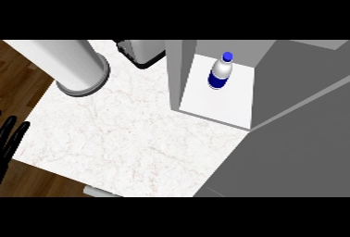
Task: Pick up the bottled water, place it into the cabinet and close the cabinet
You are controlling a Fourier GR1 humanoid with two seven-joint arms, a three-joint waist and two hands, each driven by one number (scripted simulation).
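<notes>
Bottled water (220,71) stands upright inside the open cabinet (219,102); left of the cabinet, left hand (9,136) rests with straight fingers, holding nothing

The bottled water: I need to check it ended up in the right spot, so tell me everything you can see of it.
The bottled water has a blue cap, a pale whitish upper body and a dark blue band round its lower part; it looks like plastic. It stands upright on the white floor of the open grey cabinet, toward the back, apart from the cabinet's walls. No hand touches it; only its base meets the shelf. Any label text is too small to read.
</notes>
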